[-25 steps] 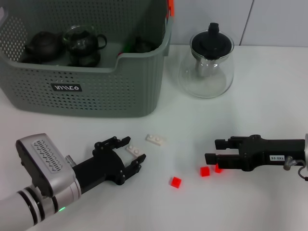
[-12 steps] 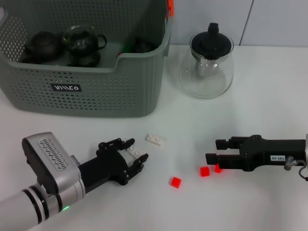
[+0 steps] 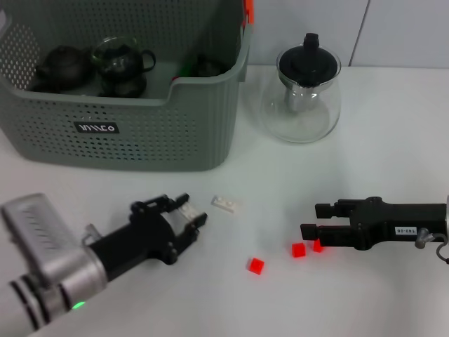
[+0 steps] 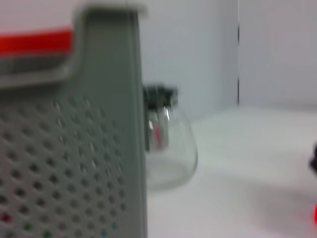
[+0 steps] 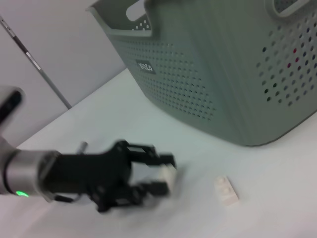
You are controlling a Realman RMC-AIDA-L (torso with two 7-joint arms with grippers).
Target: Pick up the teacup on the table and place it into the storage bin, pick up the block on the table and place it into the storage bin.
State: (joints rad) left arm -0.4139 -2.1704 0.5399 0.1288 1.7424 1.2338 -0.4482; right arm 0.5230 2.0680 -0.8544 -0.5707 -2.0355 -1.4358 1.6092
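Observation:
My left gripper (image 3: 189, 213) is shut on a small white block (image 3: 186, 209), just above the table in front of the storage bin (image 3: 161, 133). The right wrist view shows the same gripper (image 5: 165, 173) with the white block (image 5: 169, 174) between its fingers (image 5: 159, 159). A second white block (image 3: 226, 204) lies on the table just right of it. My right gripper (image 3: 313, 220) rests open, low over the table at the right, with nothing between its fingers. Beside it lie three red blocks (image 3: 255, 265). No teacup is in view on the table.
The grey-green bin holds dark teapots (image 3: 64, 64) and a glass vessel (image 3: 121, 57). A clear glass teapot (image 3: 307, 88) with a black lid stands right of the bin. The left wrist view shows the bin's wall (image 4: 99, 148) and that teapot (image 4: 168, 148).
The left gripper closed on the white block and drew back up and to the left with it. The right arm has not moved.

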